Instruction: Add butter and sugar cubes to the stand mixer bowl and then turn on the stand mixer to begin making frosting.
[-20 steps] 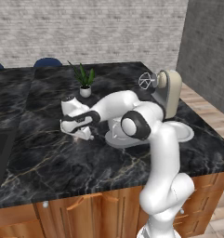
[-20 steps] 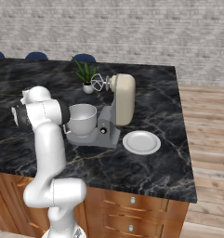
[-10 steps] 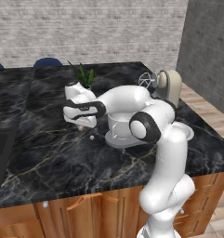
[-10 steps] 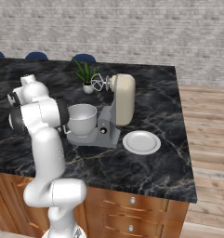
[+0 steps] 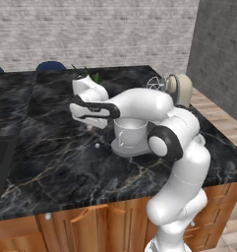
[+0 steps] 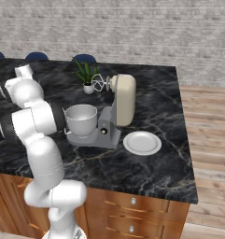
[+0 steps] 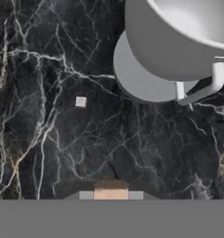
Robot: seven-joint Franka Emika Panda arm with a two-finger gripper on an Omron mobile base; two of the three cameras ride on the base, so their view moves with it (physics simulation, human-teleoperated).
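Hand view gives you the clearest look: the butter (image 7: pixel 110 189), a small tan-orange lump with flat sides, sits pinched between the two fingertips of the gripper (image 7: pixel 110 195), so the jaws are pressed on it. Below it you see the counter (image 7: pixel 48 153), a polished black stone with thin white and golden veins. One of the sugar cubes (image 7: pixel 80 101), a tiny white square piece, lies alone on this stone, well apart from the gripper and near the round grey base of the stand mixer (image 7: pixel 136 76). The stand mixer bowl (image 7: pixel 178 37) is smooth, white and cup-shaped, pale grey inside, with a thin side handle.

From the left base view you can see the gripper (image 5: pixel 90 125) held above the counter, just beside the bowl (image 5: pixel 131 132), and the sugar cube (image 5: pixel 97 145) as a white dot on the stone. The right base view shows you the mixer's cream rounded head (image 6: pixel 123 99) with its wire whisk, a flat white plate (image 6: pixel 142 142) beside the base, a small potted plant (image 6: pixel 87 77) behind, wooden cabinets (image 6: pixel 132 210) under the counter, a grey brick wall (image 6: pixel 132 28) and a plank floor (image 6: pixel 212 140).
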